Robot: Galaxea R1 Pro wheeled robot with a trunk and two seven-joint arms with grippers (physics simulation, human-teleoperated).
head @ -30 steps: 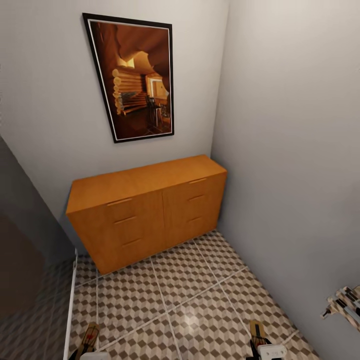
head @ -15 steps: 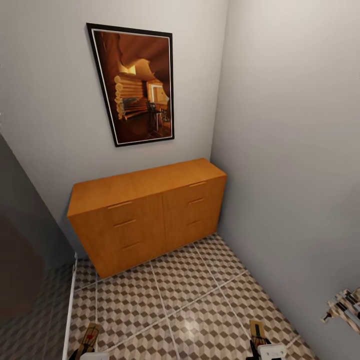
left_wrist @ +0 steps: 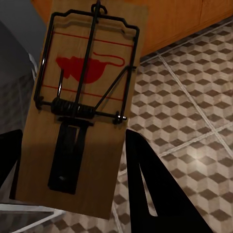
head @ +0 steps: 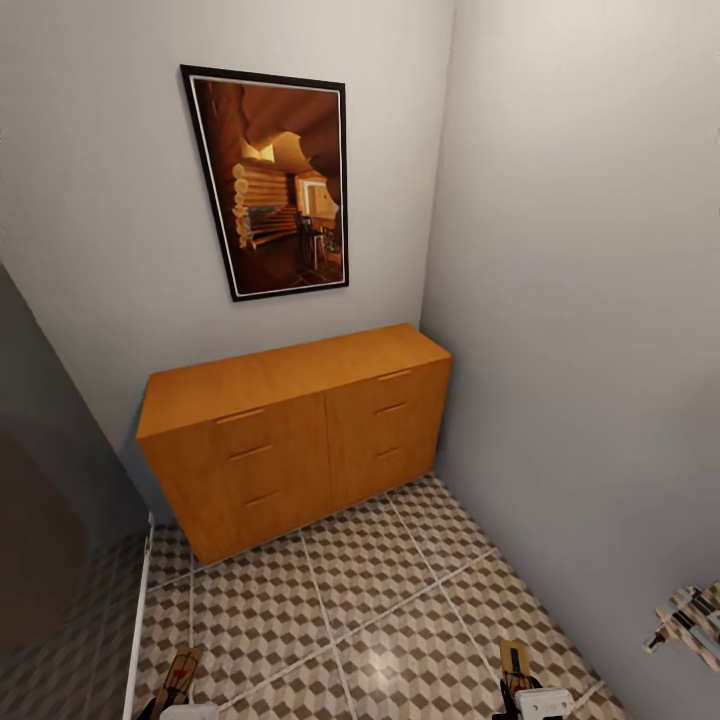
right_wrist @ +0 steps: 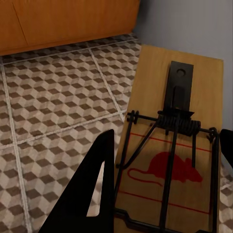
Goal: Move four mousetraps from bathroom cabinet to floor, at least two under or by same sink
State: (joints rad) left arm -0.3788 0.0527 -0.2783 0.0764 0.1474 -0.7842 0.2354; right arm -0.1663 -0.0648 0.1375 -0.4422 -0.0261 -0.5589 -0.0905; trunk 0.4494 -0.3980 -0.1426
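Observation:
The orange-brown cabinet (head: 295,435) stands against the far wall with all its drawers closed. Cube-patterned bathroom floor (head: 350,600) lies between it and me. My left gripper (head: 185,708) is shut on one mousetrap (head: 180,672) at the bottom left of the head view. In the left wrist view that mousetrap (left_wrist: 82,107) fills the space between the black fingers (left_wrist: 155,194), above the tiles. My right gripper (head: 530,702) is shut on a second mousetrap (head: 514,662), which the right wrist view shows as a mousetrap (right_wrist: 174,145) with a red mouse mark. The sink is out of view.
A framed picture (head: 270,180) hangs above the cabinet. A grey wall (head: 580,300) closes the right side, with a striped object (head: 690,625) low against it. A dark panel (head: 40,520) and a white strip (head: 140,620) bound the left.
The whole view has shifted a little, so the picture and cabinet sit slightly lower and look farther away. Both grippers still hold their mousetraps.

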